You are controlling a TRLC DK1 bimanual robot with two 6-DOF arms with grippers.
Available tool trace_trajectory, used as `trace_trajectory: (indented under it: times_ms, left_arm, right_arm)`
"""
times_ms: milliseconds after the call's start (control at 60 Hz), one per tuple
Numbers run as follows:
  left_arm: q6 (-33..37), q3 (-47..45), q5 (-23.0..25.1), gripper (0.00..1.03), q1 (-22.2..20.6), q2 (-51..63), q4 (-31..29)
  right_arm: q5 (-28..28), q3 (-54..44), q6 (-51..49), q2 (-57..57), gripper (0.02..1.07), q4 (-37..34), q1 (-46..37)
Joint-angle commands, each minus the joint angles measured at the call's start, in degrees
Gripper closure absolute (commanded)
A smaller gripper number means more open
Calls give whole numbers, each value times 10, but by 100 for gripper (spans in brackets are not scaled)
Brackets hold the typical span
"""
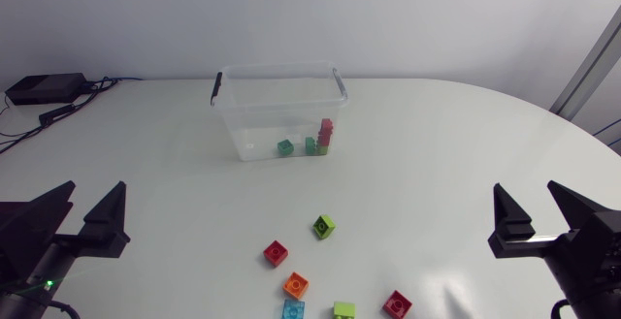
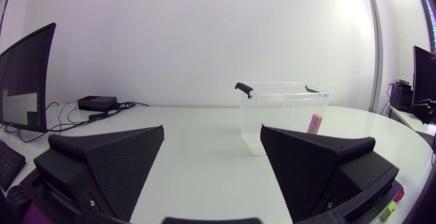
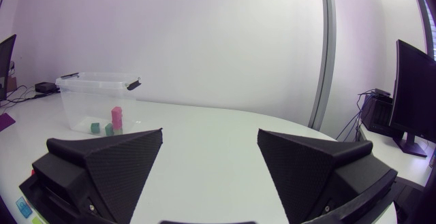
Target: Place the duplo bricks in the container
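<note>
A clear plastic container [image 1: 277, 106] with black handle clips stands at the far middle of the table. Inside it lie a teal brick [image 1: 284, 147], a green brick [image 1: 311, 145] and a pink stack [image 1: 325, 133]. Several loose duplo bricks sit near the front edge, among them a green one [image 1: 324, 226], a red one [image 1: 276, 253] and an orange one [image 1: 296, 285]. My left gripper [image 1: 94, 198] stands open and empty at the front left. My right gripper [image 1: 527, 198] is open and empty at the front right. Each wrist view shows the container [image 2: 286, 112] [image 3: 95, 98] well ahead of the spread fingers.
A black box [image 1: 44, 88] with cables lies at the table's far left corner. The rounded table edge curves past on the right, close behind my right gripper. A light blue brick [image 1: 292, 309], a lime one [image 1: 343, 310] and another red one [image 1: 397, 304] sit at the very front.
</note>
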Motion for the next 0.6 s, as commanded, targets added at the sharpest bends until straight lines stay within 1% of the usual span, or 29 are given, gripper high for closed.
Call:
trace_trajectory:
  times_ms: [0, 517, 583]
  left_arm:
    - [-3, -13, -3, 4, -3, -6, 2]
    - [-7, -13, -2, 5, -3, -7, 5]
    - [-9, 2, -2, 5, -9, -7, -5]
  right_arm:
    - [3, -13, 12, 1, 6, 2, 4]
    - [2, -13, 13, -6, 7, 6, 6]
    - [2, -6, 14, -5, 7, 6, 9]
